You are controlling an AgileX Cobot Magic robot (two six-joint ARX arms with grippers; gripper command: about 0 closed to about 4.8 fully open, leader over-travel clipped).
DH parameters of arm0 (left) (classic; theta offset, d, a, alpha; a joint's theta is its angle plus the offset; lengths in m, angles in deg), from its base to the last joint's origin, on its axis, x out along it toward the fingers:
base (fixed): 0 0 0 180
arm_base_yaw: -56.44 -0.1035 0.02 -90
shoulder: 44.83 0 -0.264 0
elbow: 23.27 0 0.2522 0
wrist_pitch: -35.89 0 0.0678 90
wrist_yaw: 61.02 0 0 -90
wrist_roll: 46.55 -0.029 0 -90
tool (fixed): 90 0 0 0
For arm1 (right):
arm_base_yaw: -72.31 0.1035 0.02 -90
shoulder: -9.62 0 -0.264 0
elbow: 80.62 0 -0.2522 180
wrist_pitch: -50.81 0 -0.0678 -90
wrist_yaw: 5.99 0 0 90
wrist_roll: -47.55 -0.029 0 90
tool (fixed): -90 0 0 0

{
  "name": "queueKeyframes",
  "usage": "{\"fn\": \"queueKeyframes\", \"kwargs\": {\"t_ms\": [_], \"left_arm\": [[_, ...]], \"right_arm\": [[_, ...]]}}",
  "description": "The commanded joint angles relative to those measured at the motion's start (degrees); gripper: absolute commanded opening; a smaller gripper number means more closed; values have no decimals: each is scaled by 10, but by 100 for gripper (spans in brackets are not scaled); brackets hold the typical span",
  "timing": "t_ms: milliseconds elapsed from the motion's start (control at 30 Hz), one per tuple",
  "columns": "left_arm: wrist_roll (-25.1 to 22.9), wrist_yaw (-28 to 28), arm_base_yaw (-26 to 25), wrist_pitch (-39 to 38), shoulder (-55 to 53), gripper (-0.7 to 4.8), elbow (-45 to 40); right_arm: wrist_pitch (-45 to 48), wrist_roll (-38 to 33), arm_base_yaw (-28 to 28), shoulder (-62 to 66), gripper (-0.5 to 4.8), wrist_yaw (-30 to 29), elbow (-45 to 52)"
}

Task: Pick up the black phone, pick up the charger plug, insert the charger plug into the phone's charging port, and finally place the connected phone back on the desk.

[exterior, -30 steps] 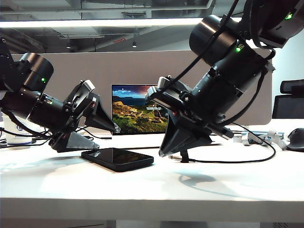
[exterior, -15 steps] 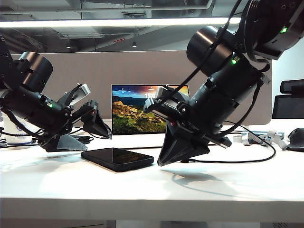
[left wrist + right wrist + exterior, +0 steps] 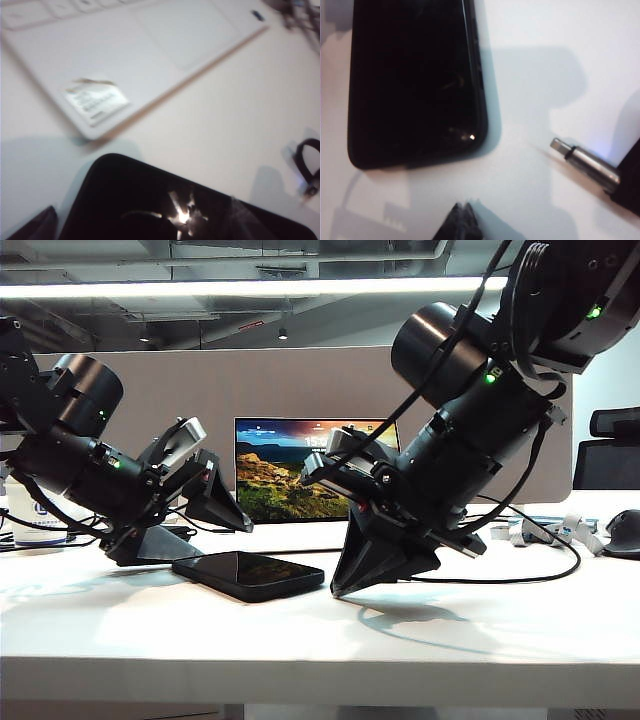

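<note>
Black phone [image 3: 248, 575] lies flat on the desk [image 3: 330, 640], screen up, nobody holding it. It's my reference for everything below.

Left end effector [image 3: 200, 525]: jaws spread wide, nothing in them, hovering over the phone's far-left end, tilted down toward it. Left wrist view is blurry: phone corner [image 3: 165, 205] fills the near edge, with a white keyboard-like slab [image 3: 125, 55] on the desk just beyond the phone.

Right end effector [image 3: 345, 585]: jaws fully together, tips [image 3: 462, 222] low over the desk just right of the phone, not touching it. From the exterior view I can't tell if the tips contact the desk.

Charger plug [image 3: 582, 162]: silver metal tip, lying on the desk right of the phone, apart from it, connector end pointing toward the phone. Not in my grip. A black cable [image 3: 520, 575] trails off across the desk to the right of the phone.

A lit monitor [image 3: 290, 475] stands behind the phone, against the divider panel [image 3: 290, 380].
</note>
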Motion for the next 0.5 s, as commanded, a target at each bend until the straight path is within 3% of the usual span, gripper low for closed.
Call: {"fn": "queueKeyframes", "kwargs": {"t_ms": [33, 200, 500], "left_arm": [[6, 61, 2, -33, -5, 479, -2], [9, 113, 2, -40, -5, 479, -2], [74, 232, 2, -9, -5, 479, -2]], "right_arm": [[11, 1, 1, -2, -5, -3, -2], [10, 1, 2, -2, -5, -3, -2], [14, 1, 2, -2, -5, -2, -2]]}}
